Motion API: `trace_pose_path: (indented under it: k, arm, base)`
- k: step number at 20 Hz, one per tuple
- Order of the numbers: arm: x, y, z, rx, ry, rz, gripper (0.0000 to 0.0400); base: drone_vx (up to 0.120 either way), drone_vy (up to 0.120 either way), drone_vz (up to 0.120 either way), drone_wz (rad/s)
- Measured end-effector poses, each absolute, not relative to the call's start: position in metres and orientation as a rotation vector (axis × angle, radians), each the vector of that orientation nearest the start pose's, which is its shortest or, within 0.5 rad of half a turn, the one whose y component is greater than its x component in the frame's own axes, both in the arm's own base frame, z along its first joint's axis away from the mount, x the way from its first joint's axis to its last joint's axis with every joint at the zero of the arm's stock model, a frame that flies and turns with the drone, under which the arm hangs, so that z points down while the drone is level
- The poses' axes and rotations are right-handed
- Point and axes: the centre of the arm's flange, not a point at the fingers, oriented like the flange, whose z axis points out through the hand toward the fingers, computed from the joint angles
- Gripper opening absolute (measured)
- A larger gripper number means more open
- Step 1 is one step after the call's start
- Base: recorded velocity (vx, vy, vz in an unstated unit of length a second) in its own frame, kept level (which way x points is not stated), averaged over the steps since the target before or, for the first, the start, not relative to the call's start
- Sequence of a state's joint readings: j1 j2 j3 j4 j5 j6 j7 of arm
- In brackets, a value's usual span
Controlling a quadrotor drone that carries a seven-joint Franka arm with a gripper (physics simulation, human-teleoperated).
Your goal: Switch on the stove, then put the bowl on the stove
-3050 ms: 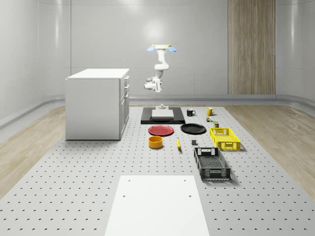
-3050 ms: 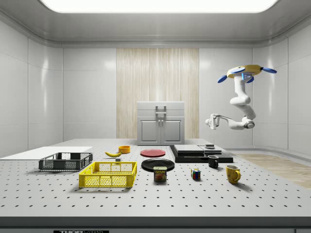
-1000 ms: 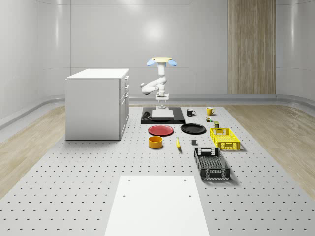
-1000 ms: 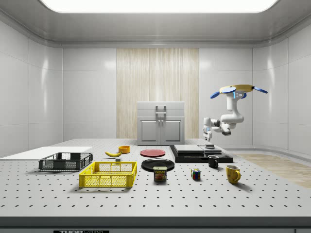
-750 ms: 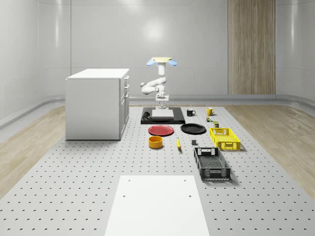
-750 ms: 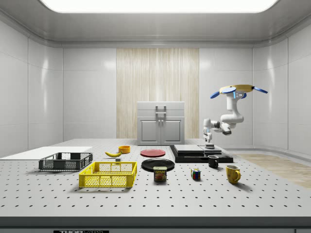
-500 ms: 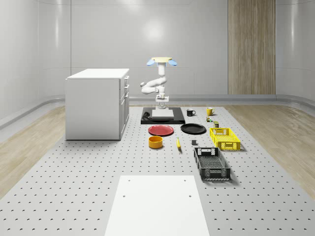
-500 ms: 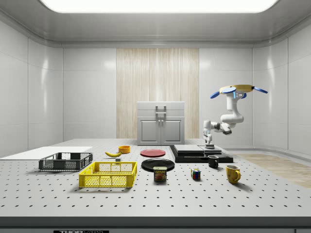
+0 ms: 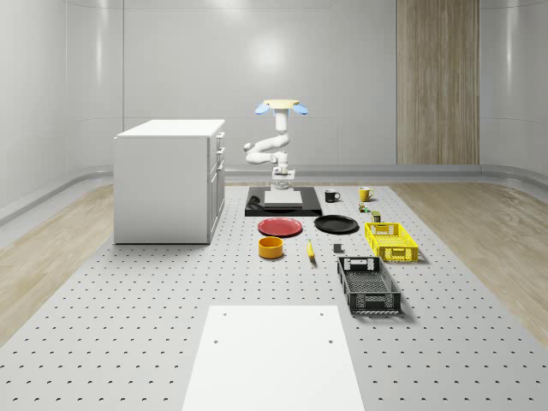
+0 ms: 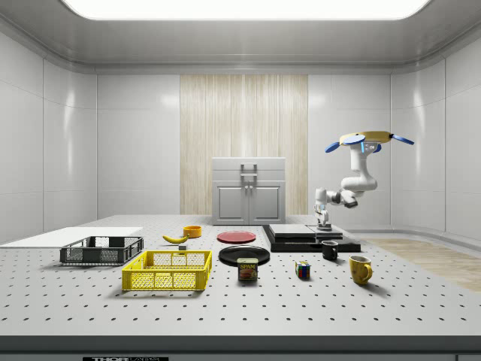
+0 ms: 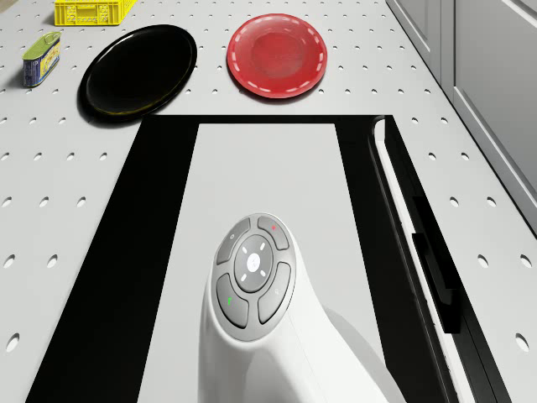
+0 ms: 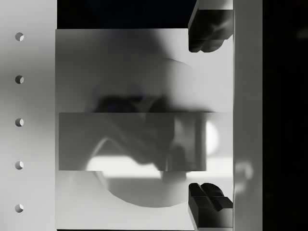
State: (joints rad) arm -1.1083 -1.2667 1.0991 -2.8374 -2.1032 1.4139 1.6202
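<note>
The stove (image 9: 282,202) is a black slab with a pale grey plate (image 11: 252,168), far on the table, also in the side view (image 10: 308,237). The drone (image 9: 281,106) hovers just past the stove's far end (image 10: 368,139). Its arm bends down, and the gripper (image 9: 281,182) points straight down, right at the stove's far end (image 10: 325,223). In the wrist view the gripper (image 12: 210,115) is open, with dark fingertips (image 12: 208,24) wide apart and a grey surface close beneath. The orange bowl (image 9: 271,247) sits on the table nearer than the stove, apart from the robot (image 10: 192,232).
A red plate (image 9: 280,227) and a black plate (image 9: 336,224) lie just in front of the stove. A white cabinet (image 9: 167,180) stands at the whole-scene view's left. Mugs (image 9: 332,195), a can (image 11: 40,59), a yellow crate (image 9: 391,241), a black crate (image 9: 368,284) and a banana (image 9: 310,250) lie on the right.
The drone came down and closer to the stove since three seconds ago. In that time the arm folded and lowered the gripper to the stove's far end.
</note>
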Motion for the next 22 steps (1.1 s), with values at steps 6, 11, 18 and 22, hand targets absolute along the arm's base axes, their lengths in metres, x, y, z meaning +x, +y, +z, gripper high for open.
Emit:
trace_pose_path:
  k: [6, 11, 18, 22]
  arm:
    - [0.307, -0.012, 0.559, 0.0, -0.002, 0.785, 0.04]
    - [0.311, -0.012, 0.562, 0.0, -0.002, 0.785, 0.04]
    - [0.312, -0.019, 0.563, 0.0, -0.002, 0.785, 0.04]
    - [0.313, -0.022, 0.563, 0.0, -0.002, 0.785, 0.04]
  base:
    - [0.0, 0.0, 0.0, 0.0]
    - [0.0, 0.0, 0.0, 0.0]
    - [0.0, 0.0, 0.0, 0.0]
    - [0.0, 0.0, 0.0, 0.0]
